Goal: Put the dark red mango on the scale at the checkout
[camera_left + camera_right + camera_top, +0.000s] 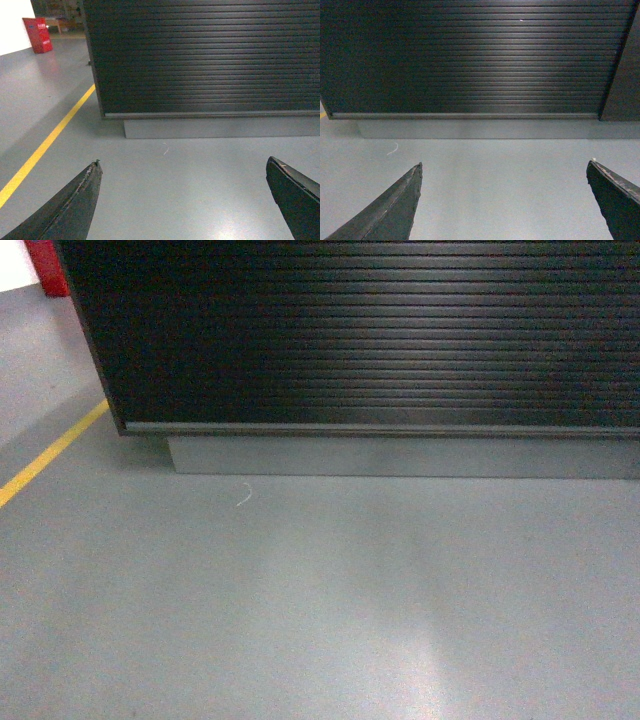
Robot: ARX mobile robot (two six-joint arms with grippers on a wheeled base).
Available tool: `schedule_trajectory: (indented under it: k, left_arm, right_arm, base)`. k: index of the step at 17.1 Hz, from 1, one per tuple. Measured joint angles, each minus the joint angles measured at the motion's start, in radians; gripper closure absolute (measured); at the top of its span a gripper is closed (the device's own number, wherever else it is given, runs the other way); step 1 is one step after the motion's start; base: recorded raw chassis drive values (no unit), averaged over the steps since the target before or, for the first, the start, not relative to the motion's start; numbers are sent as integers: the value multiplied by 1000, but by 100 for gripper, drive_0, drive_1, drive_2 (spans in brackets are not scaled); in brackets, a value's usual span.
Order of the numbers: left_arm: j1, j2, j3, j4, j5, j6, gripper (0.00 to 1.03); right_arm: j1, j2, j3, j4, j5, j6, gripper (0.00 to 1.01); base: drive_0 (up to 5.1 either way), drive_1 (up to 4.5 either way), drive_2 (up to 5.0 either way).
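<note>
Both hands, left (182,200) and right (502,200), spread wide, empty, low before checkout (380,330).

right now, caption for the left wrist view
Open left tool faces the ribbed black checkout front beside a yellow floor line.

Ribbed checkout (380,335) front blocks ahead; floor (320,600) open.

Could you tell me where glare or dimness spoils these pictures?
Head view: pale glare patch on the floor, ribbed checkout front dim. Left wrist view: faint glare low on the floor, left pincer sharp. Right wrist view: checkout darkest at its left.
</note>
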Motion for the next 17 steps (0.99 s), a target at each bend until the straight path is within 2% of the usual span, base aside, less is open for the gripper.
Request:
schedule_trajectory:
  k: [17]
  left_arm:
    - [0, 0, 0, -3, 0, 0, 5]
  right_arm:
    - [0, 0, 0, -1, -1, 0, 3]
  base:
    - [3, 398, -392]
